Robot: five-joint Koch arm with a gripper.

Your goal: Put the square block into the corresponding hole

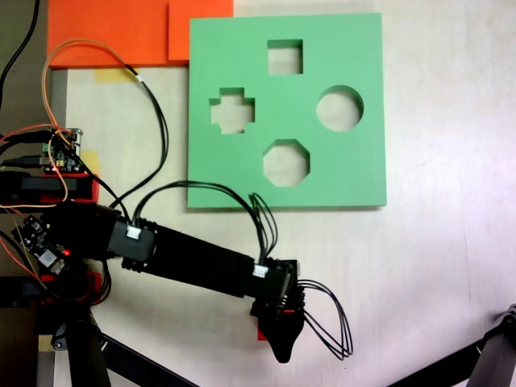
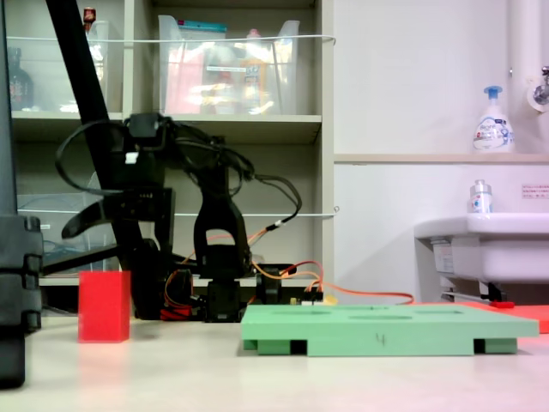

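Directly beneath the gripper (image 1: 278, 334) sits the square block (image 2: 105, 306), on the table and mostly hidden in the first exterior view. Jaws look spread above it, not yet pinching, presumably lined up for a top grasp. Block stands upright, long axis vertical. The square hole (image 1: 285, 57) lies well beyond the gripper, in the green board (image 1: 355, 173).
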